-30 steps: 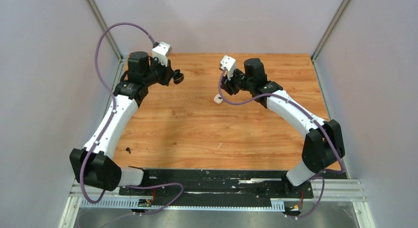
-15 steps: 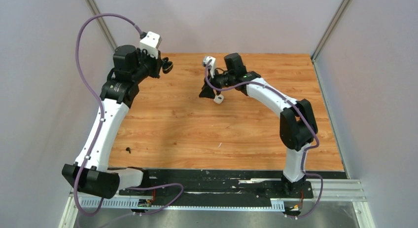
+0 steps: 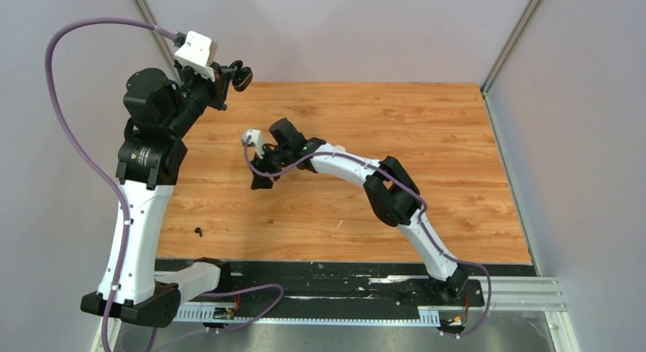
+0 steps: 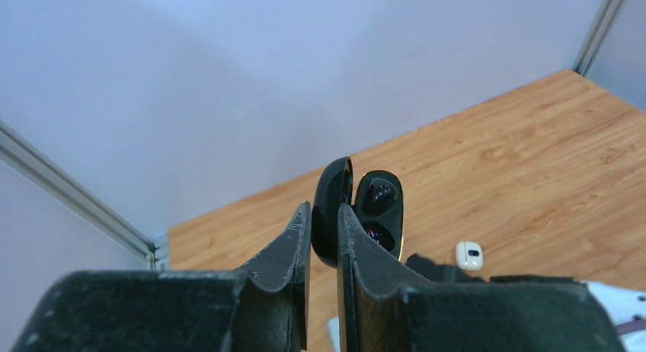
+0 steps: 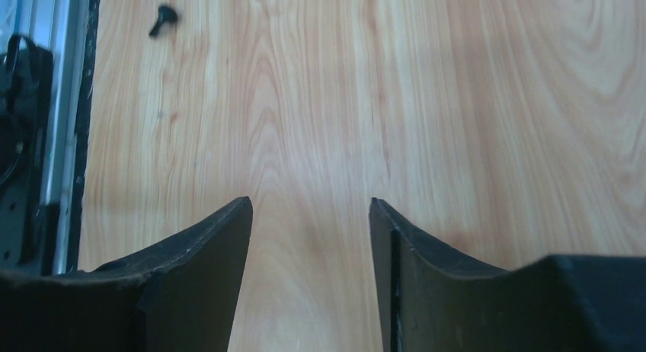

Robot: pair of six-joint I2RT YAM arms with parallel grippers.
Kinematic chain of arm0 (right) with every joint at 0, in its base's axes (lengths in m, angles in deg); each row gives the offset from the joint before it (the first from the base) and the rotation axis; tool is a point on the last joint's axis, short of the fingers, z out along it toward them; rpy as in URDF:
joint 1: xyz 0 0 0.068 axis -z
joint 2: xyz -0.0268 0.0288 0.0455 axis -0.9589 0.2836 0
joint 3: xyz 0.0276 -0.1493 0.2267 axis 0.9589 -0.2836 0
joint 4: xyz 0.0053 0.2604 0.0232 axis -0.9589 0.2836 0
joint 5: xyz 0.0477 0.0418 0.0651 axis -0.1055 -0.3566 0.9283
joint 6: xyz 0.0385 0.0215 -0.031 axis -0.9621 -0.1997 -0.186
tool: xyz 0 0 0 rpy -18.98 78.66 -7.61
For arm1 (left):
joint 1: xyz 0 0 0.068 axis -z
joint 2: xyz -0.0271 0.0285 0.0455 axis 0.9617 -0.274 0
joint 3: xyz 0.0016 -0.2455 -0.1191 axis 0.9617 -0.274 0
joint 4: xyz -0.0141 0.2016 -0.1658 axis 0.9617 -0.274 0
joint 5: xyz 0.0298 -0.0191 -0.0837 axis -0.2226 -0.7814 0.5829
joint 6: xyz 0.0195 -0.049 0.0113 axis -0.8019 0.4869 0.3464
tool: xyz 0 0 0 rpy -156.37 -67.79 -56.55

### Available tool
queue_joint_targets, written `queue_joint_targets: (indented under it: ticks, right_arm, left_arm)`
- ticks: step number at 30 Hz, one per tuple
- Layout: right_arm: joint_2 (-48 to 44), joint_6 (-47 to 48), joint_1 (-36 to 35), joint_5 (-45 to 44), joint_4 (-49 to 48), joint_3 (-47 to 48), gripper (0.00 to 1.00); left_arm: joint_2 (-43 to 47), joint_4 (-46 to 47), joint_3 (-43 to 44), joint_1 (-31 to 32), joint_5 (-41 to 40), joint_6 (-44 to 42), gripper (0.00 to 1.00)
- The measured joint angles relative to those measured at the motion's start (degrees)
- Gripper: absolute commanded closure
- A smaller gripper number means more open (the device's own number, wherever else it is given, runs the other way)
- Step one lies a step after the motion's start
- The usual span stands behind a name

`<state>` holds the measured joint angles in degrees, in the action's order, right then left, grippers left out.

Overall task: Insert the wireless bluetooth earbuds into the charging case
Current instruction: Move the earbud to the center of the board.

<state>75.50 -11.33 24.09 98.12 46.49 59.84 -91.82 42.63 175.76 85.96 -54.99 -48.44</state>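
Holding an open black charging case (image 4: 378, 203) high in the air, the left gripper (image 4: 324, 215) is clamped on the case's lid (image 4: 333, 196). This leaves the base with its 2 wells free beside the fingers and facing back toward the left wrist camera, probably so an earbud can be pushed in from that side. The wells look dark and glossy, and I cannot tell whether anything sits in them.

The left arm (image 3: 141, 207) stands nearly upright from its base. Its elbow is high and its wrist is bent over the far-left corner of the wooden worktop (image 3: 426, 139), well above the wood.

The right arm (image 3: 343, 163) is stretched low and leftward across the worktop, with its elbow folded near the middle. The right gripper (image 5: 309, 207) points down at bare wood left of centre, its jaws about half apart with nothing between them.

1 black earbud (image 5: 162, 17) lies near the near-left corner, close to the worktop's left edge and well ahead of the right fingertips. The open jaws and the low reach suggest this is the next pick.

In the left wrist view, a small white rounded item (image 4: 469, 254) rests on the worktop, too small to identify.
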Motion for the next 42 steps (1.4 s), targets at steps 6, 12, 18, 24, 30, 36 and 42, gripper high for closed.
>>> queue_joint_targets:
  ticks: [6,12,18,24,30,36,42]
  right_arm:
    - [8.8,-2.1,-6.9,-5.2,-4.2,12.2,0.44]
    - [13.3,-2.7,-13.3,-9.7,-8.0,15.0,0.46]
    - [19.3,-2.2,-15.9,-13.1,-11.0,21.0,0.49]
    - [23.3,-2.5,-17.4,-17.6,-15.9,24.5,0.49]
    - [24.2,-0.9,-19.7,-19.2,-17.9,25.0,0.46]
    - [24.7,3.1,-21.4,-19.0,-17.9,25.1,0.45]
    - [26.4,6.2,-22.6,-20.7,-17.2,28.5,0.47]
  left_arm:
    - [0.5,-0.6,0.2,0.0,1.8,0.3,1.0]
    - [2.7,-0.8,-0.4,-0.7,3.4,1.7,1.0]
    - [6.6,-0.8,-3.3,-1.0,4.9,3.6,1.0]
    - [8.4,-0.8,-6.6,-1.1,7.1,4.7,1.0]
    - [9.6,-0.8,-8.4,-1.1,8.6,6.1,1.0]
    - [10.8,-0.8,-9.4,-1.1,9.4,7.4,1.0]
    - [11.4,-0.9,-10.0,-1.1,9.8,8.0,1.0]
